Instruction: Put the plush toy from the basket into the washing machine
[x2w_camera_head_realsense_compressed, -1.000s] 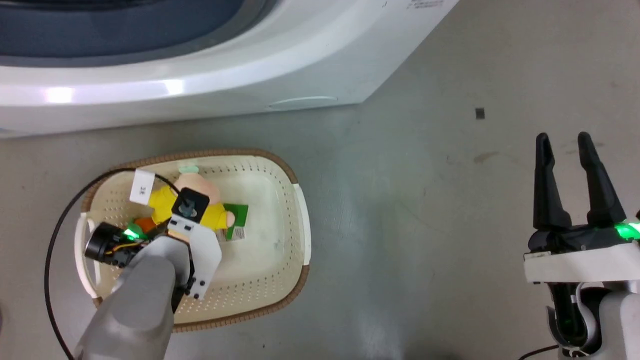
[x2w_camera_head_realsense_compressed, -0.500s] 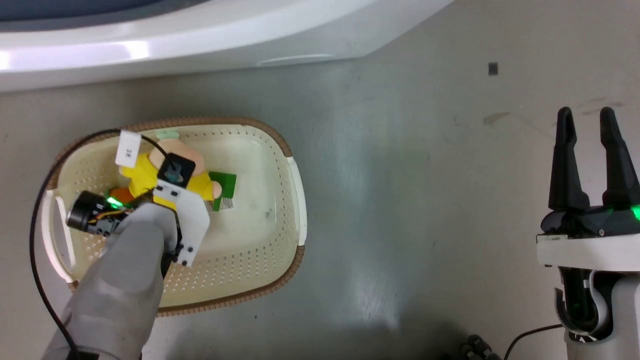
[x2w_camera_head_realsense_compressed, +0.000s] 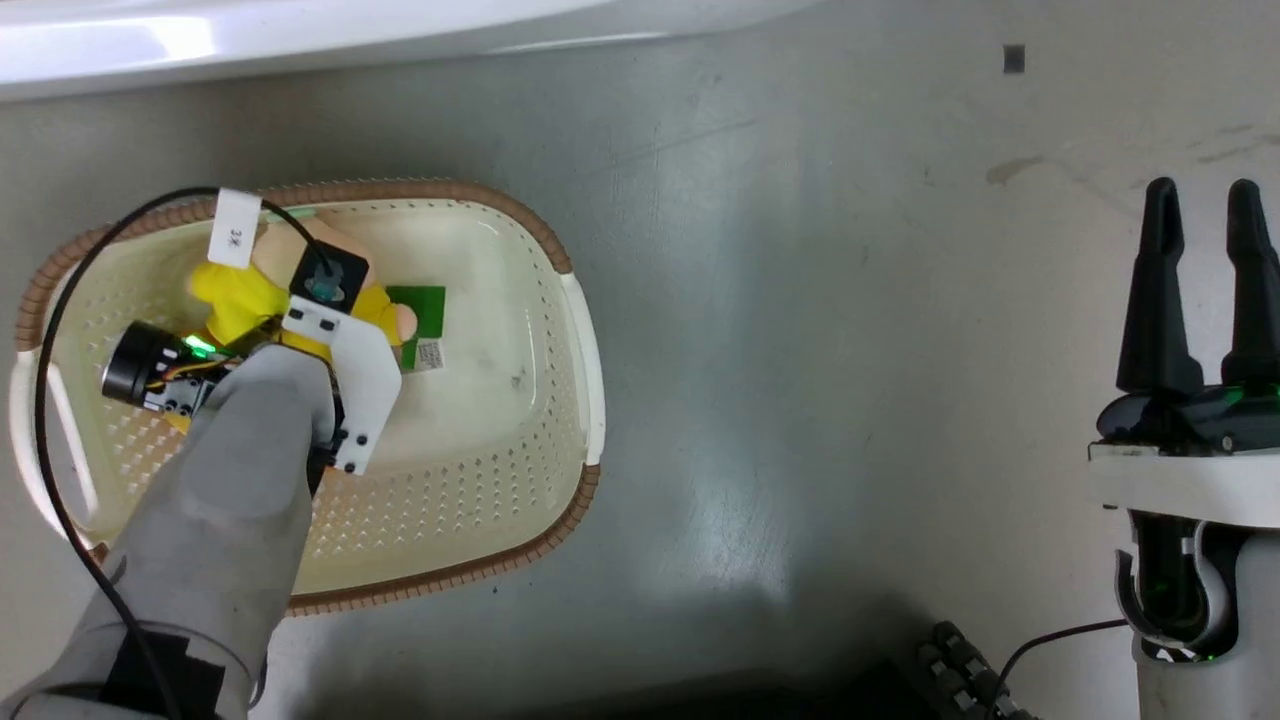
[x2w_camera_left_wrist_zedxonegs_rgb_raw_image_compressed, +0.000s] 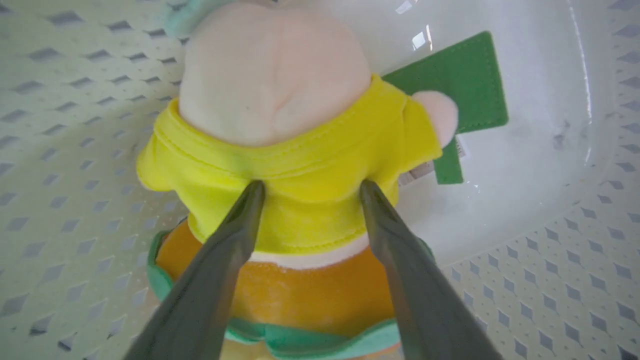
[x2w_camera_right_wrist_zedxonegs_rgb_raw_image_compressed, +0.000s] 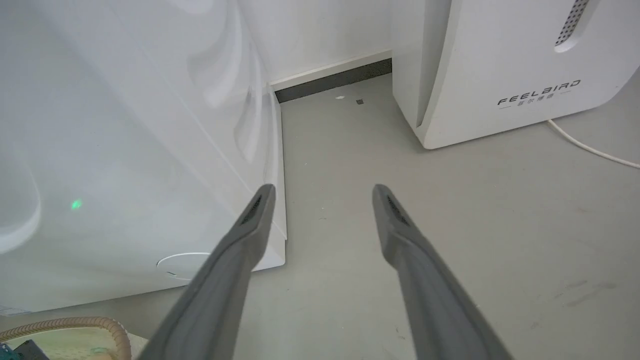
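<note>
In the head view, the plush toy (x2w_camera_head_realsense_compressed: 225, 300) is largely covered by the left forearm (x2w_camera_head_realsense_compressed: 240, 480), and the washing machine (x2w_camera_head_realsense_compressed: 150, 40) is cut off at 12 o'clock. The print on the white cable label (x2w_camera_head_realsense_compressed: 235, 228) is a short mark starting with "3".

The head camera is looking almost straight down at the floor (x2w_camera_head_realsense_compressed: 800, 350) from well above. It is taking in the whole basket (x2w_camera_head_realsense_compressed: 480, 470) at left and only the washing machine (x2w_camera_head_realsense_compressed: 300, 30) bottom edge along the top. The left wrist camera is peering along the left fingers (x2w_camera_left_wrist_zedxonegs_rgb_raw_image_compressed: 220, 270) into that basket, very close to the plush toy (x2w_camera_left_wrist_zedxonegs_rgb_raw_image_compressed: 295, 200), and is sharing toy, green tag (x2w_camera_left_wrist_zedxonegs_rgb_raw_image_compressed: 450, 75) and perforated wall with the head view. The right wrist camera is sitting low, facing along the right fingers (x2w_camera_right_wrist_zedxonegs_rgb_raw_image_compressed: 415, 280) over the floor toward the FEELBIRD appliance (x2w_camera_right_wrist_zedxonegs_rgb_raw_image_compressed: 500, 60). It is sharing the washing machine's lower panel and a bit of basket rim with the head view.
</note>
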